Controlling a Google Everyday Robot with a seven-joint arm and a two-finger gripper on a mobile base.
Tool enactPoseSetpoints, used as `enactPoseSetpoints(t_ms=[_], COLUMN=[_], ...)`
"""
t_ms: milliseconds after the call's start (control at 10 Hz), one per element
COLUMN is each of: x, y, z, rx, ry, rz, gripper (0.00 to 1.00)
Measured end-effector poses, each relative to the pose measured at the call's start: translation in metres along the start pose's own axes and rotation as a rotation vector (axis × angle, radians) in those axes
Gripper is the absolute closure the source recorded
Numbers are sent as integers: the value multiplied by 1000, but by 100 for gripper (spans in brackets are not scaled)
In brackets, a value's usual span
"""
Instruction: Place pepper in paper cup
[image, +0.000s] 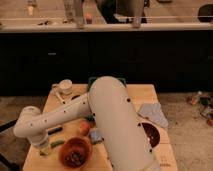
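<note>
Pressing together low over the front-left corner of the wooden surface (143, 95), the 2 fingers of the gripper (44, 148) sit at the left end of the pepper (56, 143), a slim green sliver lying flat on the wood. Whether they actually pinch it is not clear. Just right of the pepper is an orange bowl (75, 152) with dark contents, and behind that a round orange fruit (84, 127). The white arm (60, 116) runs from the gripper up and right to a bulky elbow covering the middle of the surface. The paper cup (65, 88), cream with a pale rim, stands upright at the back-left corner, well apart from the pepper. Judged from this, the task is at the grasp: lifting, carrying to the cup and dropping in all remain.
</note>
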Motion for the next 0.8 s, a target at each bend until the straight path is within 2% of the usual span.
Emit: enactPoseSetpoints(t_ms=[100,200,300,500,700,800], x=[1,0,-13,-25,-33,-32], y=[0,-1,-8,-14,-18,-21], z=[0,-1,-8,-22,-34,-39], rx=[0,-1,22,59,101,126], ry=[1,20,30,34,12,-13], rz=[1,-13,-46,-86,-115,-122], gripper=[100,100,100,100,100,100])
